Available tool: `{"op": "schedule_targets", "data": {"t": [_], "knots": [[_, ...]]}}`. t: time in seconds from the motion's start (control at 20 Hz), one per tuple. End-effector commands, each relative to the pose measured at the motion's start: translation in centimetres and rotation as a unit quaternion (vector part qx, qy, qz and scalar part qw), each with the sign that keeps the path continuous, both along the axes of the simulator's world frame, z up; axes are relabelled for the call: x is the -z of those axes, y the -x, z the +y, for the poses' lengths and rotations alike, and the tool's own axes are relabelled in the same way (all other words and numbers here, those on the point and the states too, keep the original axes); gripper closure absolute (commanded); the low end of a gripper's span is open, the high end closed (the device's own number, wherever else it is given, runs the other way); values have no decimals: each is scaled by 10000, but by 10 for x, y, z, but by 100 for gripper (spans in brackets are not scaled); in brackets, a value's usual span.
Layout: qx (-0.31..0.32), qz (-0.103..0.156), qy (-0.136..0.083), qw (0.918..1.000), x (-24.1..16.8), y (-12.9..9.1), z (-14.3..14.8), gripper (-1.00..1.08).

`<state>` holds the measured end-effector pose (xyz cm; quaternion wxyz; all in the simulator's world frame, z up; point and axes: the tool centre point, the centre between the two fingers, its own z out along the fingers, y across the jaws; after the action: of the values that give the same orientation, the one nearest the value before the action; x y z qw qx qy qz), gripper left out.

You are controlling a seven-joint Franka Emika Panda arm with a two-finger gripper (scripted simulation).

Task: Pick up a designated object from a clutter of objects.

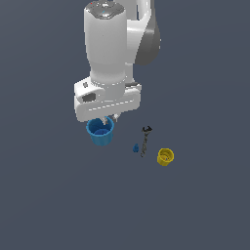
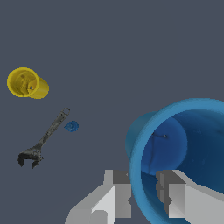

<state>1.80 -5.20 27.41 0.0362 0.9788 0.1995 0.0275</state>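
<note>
The designated object, a bright blue tapered cup (image 1: 100,132), stands upright and open at the top (image 2: 175,140), directly under my gripper (image 1: 109,118). The gripper (image 2: 143,194) straddles the cup's rim, one finger outside the wall and one inside, and is shut on the wall. I cannot tell whether the cup's base touches the floor. The rest of the clutter lies toward the exterior view's right: a tiny blue piece (image 1: 135,147) (image 2: 71,126), a thin dark wrench-like tool (image 1: 145,139) (image 2: 43,143) and a yellow cup (image 1: 165,156) (image 2: 27,83) standing upright.
Everything rests on a plain dark grey surface (image 1: 58,195). The white arm (image 1: 112,44) rises above the blue cup and hides the area behind it in the exterior view.
</note>
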Motion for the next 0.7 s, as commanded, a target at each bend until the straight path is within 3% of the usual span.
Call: {"op": "schedule_targets", "data": {"t": [0.0, 0.65], "knots": [[-2, -10, 0, 10000, -27, -5, -7, 108], [0, -9, 9, 10000, -138, -32, -36, 108]]}}
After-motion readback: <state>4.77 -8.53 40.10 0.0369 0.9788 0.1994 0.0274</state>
